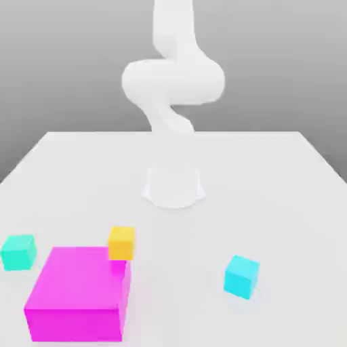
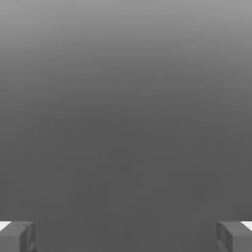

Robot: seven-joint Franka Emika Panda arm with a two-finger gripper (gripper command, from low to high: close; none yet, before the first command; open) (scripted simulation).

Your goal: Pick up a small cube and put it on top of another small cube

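Note:
Two small cubes lie on the white table [image 1: 271, 176]. A teal cube [image 1: 18, 251] sits at the exterior view's left, a cyan cube [image 1: 241, 276] toward the right front, and an orange cube [image 1: 122, 242] rests on the back right corner of a big magenta block [image 1: 78, 293]. The white arm [image 1: 173, 81] rises from its base [image 1: 173, 186] at the table's middle, well behind the cubes. In the hand view my gripper [image 2: 126, 236] is open, its two grey fingertips [image 2: 17, 236] far apart with nothing between them, facing plain grey background.
The magenta block is far larger than the cubes and stands at the front left. Bare table lies between the arm's base and the cyan cube.

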